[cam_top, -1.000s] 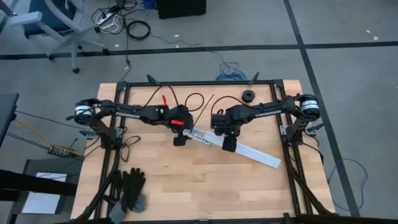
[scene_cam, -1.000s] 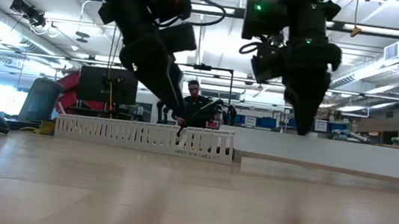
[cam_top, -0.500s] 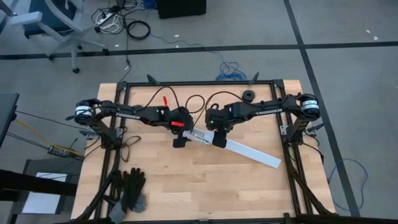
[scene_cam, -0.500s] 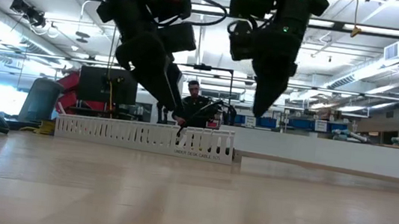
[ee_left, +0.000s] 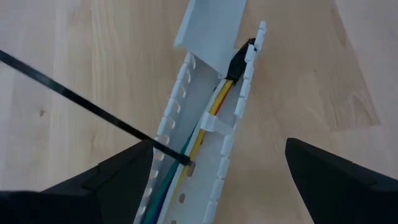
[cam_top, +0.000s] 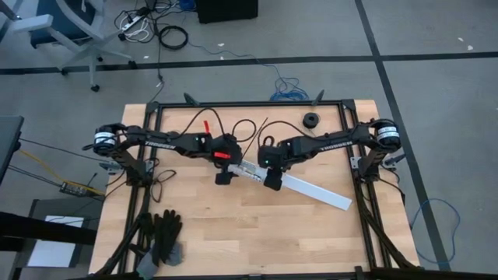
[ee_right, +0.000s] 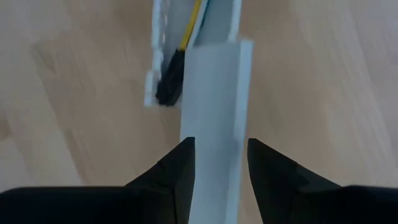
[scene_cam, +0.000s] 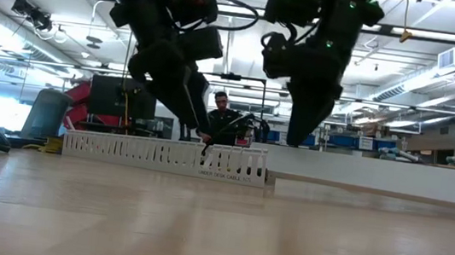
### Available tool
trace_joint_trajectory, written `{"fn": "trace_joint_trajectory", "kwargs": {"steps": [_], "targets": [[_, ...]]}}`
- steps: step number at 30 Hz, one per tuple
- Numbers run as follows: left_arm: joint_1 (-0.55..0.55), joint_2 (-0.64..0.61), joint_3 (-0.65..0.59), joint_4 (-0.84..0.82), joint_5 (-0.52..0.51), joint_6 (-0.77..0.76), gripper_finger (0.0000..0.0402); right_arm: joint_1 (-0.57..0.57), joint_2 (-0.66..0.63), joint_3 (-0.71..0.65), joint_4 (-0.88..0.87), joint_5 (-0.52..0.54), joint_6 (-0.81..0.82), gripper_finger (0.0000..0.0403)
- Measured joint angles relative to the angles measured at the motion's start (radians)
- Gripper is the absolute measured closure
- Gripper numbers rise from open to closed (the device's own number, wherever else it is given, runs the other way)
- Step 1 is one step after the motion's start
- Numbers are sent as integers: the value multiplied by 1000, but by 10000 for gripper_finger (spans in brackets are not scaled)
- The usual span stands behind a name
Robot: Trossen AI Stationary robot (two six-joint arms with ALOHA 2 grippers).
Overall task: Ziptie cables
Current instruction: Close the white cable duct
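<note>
A long white slotted channel (cam_top: pixel 311 190) lies slantwise on the wooden table. The cables (ee_left: pixel 208 118), yellow, green, blue and red, run inside it and end in a dark plug (ee_left: pixel 239 62). A white cover (ee_right: pixel 214 93) lies over the channel's plug end and extends beyond it. A black ziptie (ee_left: pixel 93 106) sticks through a slot in the channel wall and stands up slanting. My left gripper (ee_left: pixel 219 146) hangs wide open above the channel's uncovered end (cam_top: pixel 237 167). My right gripper (ee_right: pixel 221 143) hovers just over the cover near the plug, its fingers partly apart and on either side of the cover's width.
A black roll (cam_top: pixel 312 119) lies at the far right of the table. My arms' black cables loop (cam_top: pixel 245 124) above the far middle. Black gloves (cam_top: pixel 163 237) lie at the near left corner. Bare wood spans the near half.
My right gripper has moved along the channel toward the table's left, closer to the left gripper and the plug, and has tipped to point more steeply down. The gap between its fingers has not visibly changed. The channel, cables and ziptie have stayed put.
</note>
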Motion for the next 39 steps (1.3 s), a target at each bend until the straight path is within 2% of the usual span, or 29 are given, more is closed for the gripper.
{"fn": "trace_joint_trajectory", "kwargs": {"steps": [7,15,17,20,28,36,39], "targets": [[-2,94,0,24,0,0,58,41,0,-16,2,75,-7,276],[-1,224,5,58,15,-9,58,-3,0,-19,-42,81,-54,280],[-1,226,5,58,15,-8,58,-19,0,-23,-45,56,-60,281],[-1,219,4,60,20,-2,58,-46,0,-23,-41,-53,-77,285],[0,218,3,64,32,42,58,-79,-1,-32,-46,-144,-92,290],[1,220,3,61,35,108,58,-79,-1,-110,-24,-171,-68,293],[1,220,3,54,34,118,58,-79,-1,-124,-20,-218,-73,318]]}}
